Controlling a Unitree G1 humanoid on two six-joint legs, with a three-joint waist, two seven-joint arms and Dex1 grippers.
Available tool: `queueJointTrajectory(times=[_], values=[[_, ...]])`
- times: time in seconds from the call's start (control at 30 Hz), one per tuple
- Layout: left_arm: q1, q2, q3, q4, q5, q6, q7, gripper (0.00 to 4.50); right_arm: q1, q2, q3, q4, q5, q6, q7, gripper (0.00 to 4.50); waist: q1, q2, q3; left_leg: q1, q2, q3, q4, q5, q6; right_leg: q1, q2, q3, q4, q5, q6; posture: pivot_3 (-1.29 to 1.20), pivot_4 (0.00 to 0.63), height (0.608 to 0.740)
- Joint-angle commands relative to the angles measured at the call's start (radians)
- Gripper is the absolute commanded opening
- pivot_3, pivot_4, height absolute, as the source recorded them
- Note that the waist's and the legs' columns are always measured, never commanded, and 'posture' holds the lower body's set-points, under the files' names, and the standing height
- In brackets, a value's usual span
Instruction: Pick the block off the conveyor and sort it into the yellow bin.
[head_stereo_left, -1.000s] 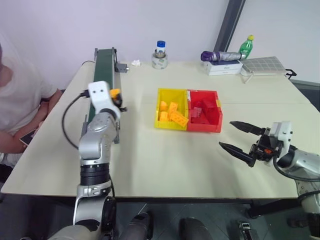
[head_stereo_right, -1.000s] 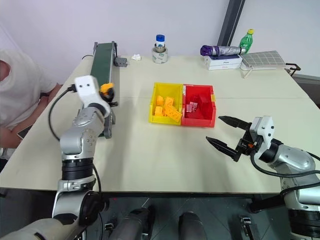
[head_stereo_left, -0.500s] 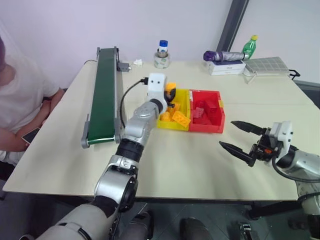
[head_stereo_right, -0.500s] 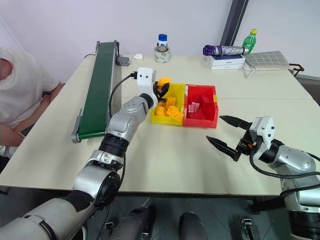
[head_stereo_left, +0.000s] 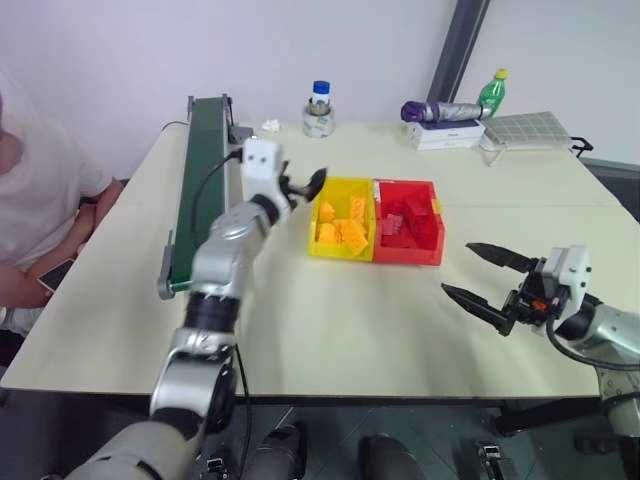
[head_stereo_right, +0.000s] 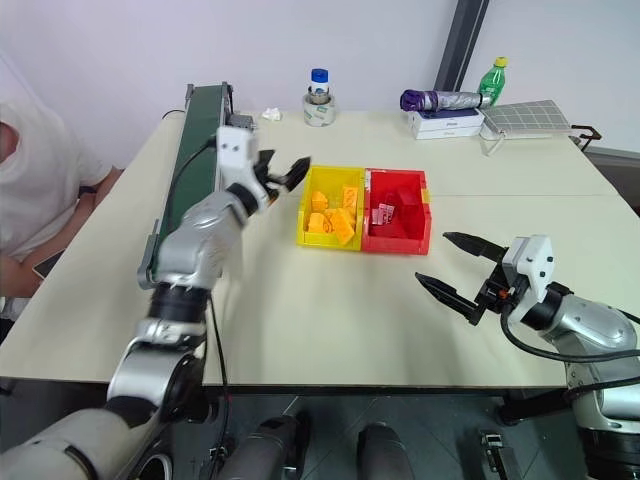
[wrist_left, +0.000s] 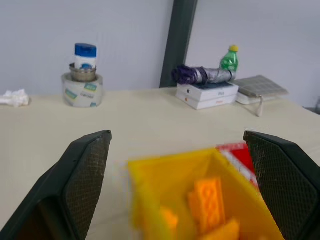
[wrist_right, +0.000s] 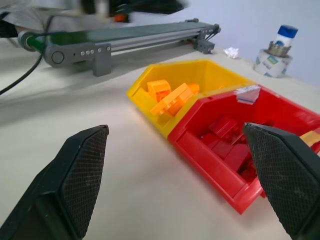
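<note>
My left gripper (head_stereo_left: 303, 185) hovers open and empty just left of the yellow bin (head_stereo_left: 313, 215), its fingers pointing over the bin's far side. In the left wrist view the fingers (wrist_left: 82, 172) stand wide apart above the yellow bin (wrist_left: 150, 200). Several orange-yellow blocks (head_stereo_left: 345, 228) lie in the bin; I cannot tell which one came off the belt. The conveyor (head_stereo_left: 205, 170) runs along the table's left side. My right gripper (head_stereo_left: 458, 268) hangs open and empty over the table to the right of the bins, with its fingers (wrist_right: 75, 170) spread wide.
A red bin (head_stereo_left: 408, 222) with red bricks is joined to the yellow bin's right side. At the back stand a tape roll with a bottle (head_stereo_left: 320, 115), a green bottle (head_stereo_left: 492, 92) and a folded umbrella on a white box (head_stereo_left: 445, 125). A person (head_stereo_left: 40, 210) sits at the left.
My left gripper carried an orange block from the conveyor to above the yellow bin, opened, and drew back to the left without it. The right arm stayed put.
</note>
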Motion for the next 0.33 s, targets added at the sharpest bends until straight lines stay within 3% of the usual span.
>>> queueJointTrajectory(times=[0.03, 0.13, 0.33], values=[[0.122, 0.13, 0.007, -0.279, -0.071, 0.113, -0.117, 4.46, -0.031, -0.012, -0.012, 0.013, 0.01, -0.013, 0.021, 4.5, -0.004, 0.0, 0.0, 0.0, 0.0, 0.0, 0.0, 0.0, 0.0, 0.0, 0.0, 0.001, 0.0, 0.0, 0.0, 0.0, 0.15, 0.74], [0.284, 0.266, 0.085, -0.444, -0.198, 0.178, -0.251, 4.46, -0.052, -0.015, -0.004, 0.034, 0.007, -0.014, 0.038, 4.5, -0.006, 0.0, 0.0, 0.0, 0.0, 0.0, 0.0, 0.0, 0.0, 0.0, 0.0, 0.001, 0.0, -0.002, -0.004, 0.0, 0.15, 0.74], [0.429, 0.465, 0.259, -0.447, -0.247, 0.21, -0.318, 4.46, -0.058, -0.015, -0.003, 0.05, 0.007, -0.016, 0.056, 4.5, -0.003, 0.001, 0.0, 0.0, 0.001, -0.001, -0.001, 0.0, 0.0, 0.0, 0.0, 0.001, 0.0, -0.001, -0.006, 0.0, 0.15, 0.74]])
